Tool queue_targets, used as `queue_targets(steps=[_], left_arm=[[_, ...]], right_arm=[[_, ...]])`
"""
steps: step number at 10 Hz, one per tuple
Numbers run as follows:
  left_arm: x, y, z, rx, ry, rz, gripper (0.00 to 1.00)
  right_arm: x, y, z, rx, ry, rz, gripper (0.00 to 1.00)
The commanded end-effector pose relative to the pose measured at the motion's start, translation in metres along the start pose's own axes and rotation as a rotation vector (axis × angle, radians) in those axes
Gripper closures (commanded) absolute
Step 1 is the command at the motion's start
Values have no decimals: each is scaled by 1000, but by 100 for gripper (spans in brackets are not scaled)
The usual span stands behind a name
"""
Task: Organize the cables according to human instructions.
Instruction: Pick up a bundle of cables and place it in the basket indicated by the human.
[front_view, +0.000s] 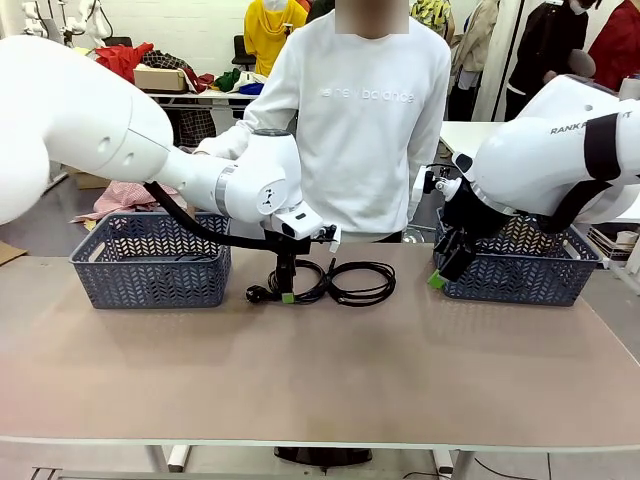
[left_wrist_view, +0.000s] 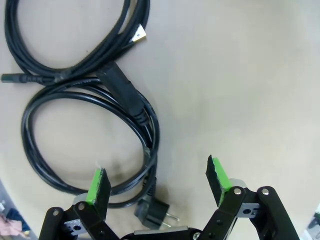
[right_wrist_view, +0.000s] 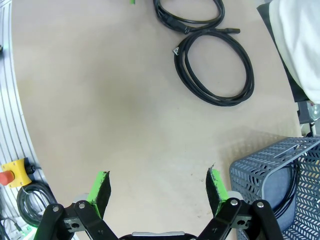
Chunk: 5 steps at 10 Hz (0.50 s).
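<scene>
Two coiled cables lie touching on the tabletop, just right of the left basket: the plug coil nearer it, the second coil beyond. My left gripper hangs low over the plug coil, jaws spread wide and holding nothing, with the plug left of the pads. My right gripper sits well away from the left basket, beside the right basket, jaws fully apart and empty. A black cord lies inside that basket.

Beige table; cluttered table behind; white wall.
</scene>
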<state>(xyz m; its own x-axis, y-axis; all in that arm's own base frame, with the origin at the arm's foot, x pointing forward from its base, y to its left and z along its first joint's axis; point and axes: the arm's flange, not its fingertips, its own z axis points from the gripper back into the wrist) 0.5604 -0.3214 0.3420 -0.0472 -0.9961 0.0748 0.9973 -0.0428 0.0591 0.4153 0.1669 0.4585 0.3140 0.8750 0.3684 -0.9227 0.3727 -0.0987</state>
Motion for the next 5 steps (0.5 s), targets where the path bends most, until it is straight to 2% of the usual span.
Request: queue_targets(steps=[1,5], left_arm=[[8,12,-5,7,32,-3,0],[9,22,-21,-11,42,16,0]], right_arm=[[1,1,0,0,0,4,0],[1,1,0,0,0,4,0]])
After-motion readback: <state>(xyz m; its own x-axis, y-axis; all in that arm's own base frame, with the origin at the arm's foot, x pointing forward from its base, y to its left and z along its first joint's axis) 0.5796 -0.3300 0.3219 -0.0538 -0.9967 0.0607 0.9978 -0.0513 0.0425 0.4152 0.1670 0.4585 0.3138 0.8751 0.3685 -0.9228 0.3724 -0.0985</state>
